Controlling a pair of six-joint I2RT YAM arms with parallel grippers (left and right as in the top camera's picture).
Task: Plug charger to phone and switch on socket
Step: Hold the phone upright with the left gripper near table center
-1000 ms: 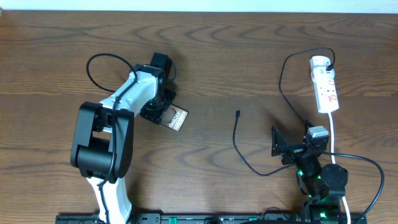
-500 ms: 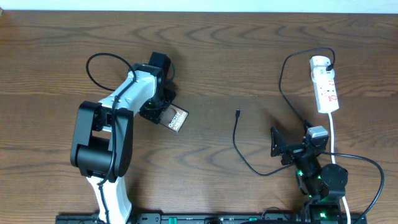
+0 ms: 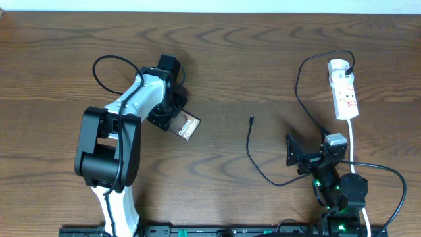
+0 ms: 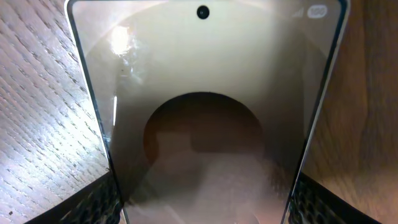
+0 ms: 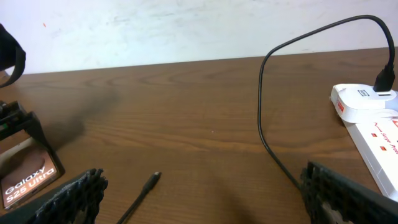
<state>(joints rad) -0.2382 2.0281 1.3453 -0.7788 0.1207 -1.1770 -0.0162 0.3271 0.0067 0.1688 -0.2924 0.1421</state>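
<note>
Brown wood-grain bench (image 3: 263, 52), pale wall (image 5: 186, 25) behind at 12 o'clock. Your left fingers (image 4: 93, 202) are clenched on the long edges of the phone (image 3: 187, 126), a flat dark grey-brown slab with white Galaxy S25 Ultra lettering. It sits just off bench centre at 9 o'clock and looks tipped up in the right wrist view. Your right fingers (image 5: 68, 196) are spread wide with nothing between them, low at 4 o'clock.

The charger (image 3: 248, 141), a long thin black cable, lies loose. Its small black connector tip (image 5: 152, 180) is just past centre at 3 o'clock, well apart from the phone. Its black plug (image 5: 384, 79) is already seated in the socket (image 3: 345, 92), a narrow white power strip with red markings, out at 2 o'clock. I can't read the switch state.

Step in hand, as I judge it: fetch the tip.
- Don't loosen the left clamp. The phone needs a firm backstop for the push.
- Take the cable just behind the tip, so little of it is free to flex.
- I can't tell which end has the port. Confirm before mating.
- Line the tip up square, then push straight in.

Room: the bench between phone and tip is bare, so that lane is clean. The cable loops down to 5 o'clock, then runs up close by your right arm. The socket's white cord (image 3: 353, 141) drops past it too. Swing wide of both. The socket has bench around it on all sides, so pressing down on the switch should be safe.
</note>
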